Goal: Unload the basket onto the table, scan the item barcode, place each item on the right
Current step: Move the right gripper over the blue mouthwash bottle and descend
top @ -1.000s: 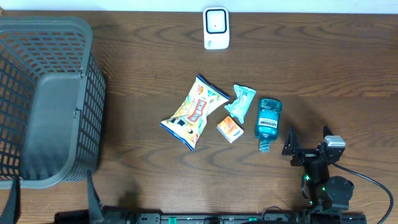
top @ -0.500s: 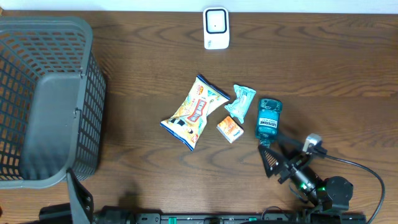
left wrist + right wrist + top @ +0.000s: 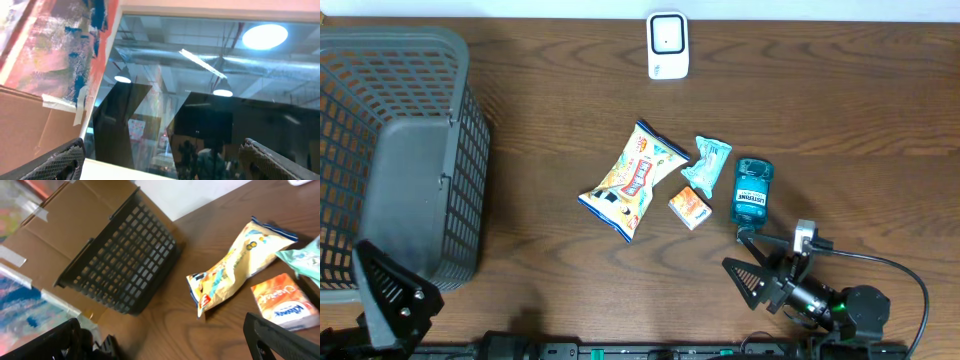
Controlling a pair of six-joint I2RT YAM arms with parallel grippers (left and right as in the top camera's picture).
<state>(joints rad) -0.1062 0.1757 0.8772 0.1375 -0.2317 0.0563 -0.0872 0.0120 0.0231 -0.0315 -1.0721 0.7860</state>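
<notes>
Three small items and a bottle lie mid-table: a yellow snack bag (image 3: 633, 181), a teal packet (image 3: 706, 165), an orange tissue pack (image 3: 690, 207) and a blue mouthwash bottle (image 3: 752, 196). A white scanner (image 3: 667, 45) stands at the far edge. My right gripper (image 3: 770, 265) is open just below the bottle and holds nothing. Its wrist view shows the snack bag (image 3: 240, 265), the tissue pack (image 3: 282, 305) and the teal packet (image 3: 306, 255) ahead of the open gripper (image 3: 165, 345). My left gripper (image 3: 395, 295) is open at the near left; it (image 3: 165, 167) points up at the ceiling and is empty.
A dark grey mesh basket (image 3: 395, 150) fills the left side of the table, and it also shows in the right wrist view as the basket (image 3: 125, 260) in front of brown cardboard (image 3: 70, 225). The right arm's cable (image 3: 910, 290) loops at the near right.
My right arm has swung left and down, from the near right edge to just below the bottle. My left gripper has turned at the near left, beside the basket.
</notes>
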